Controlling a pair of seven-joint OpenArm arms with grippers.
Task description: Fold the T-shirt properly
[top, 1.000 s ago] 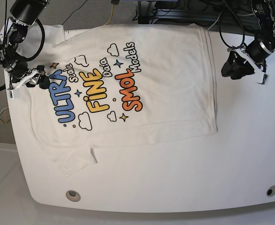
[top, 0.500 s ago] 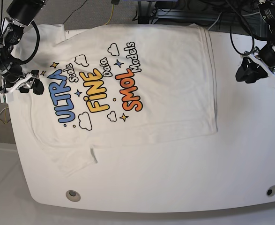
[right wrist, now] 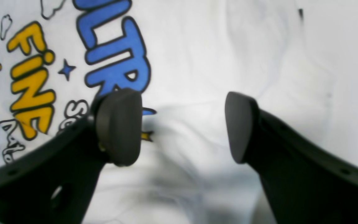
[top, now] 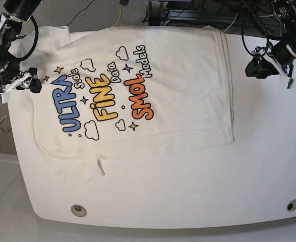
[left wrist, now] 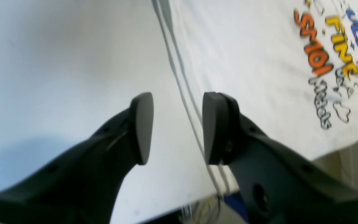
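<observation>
White table (top: 198, 176), T-shirt (top: 178, 85) flat, long axis L-R btwn my arms. Right gripper (right wrist: 182, 124) wide open over collar end; left gripper (left wrist: 176, 127) open, empty, above hem.

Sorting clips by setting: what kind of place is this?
Probably a robotics lab bench: a white table with rounded corners, cables bundled behind it, and a T-shirt spread flat between two arms.
</observation>
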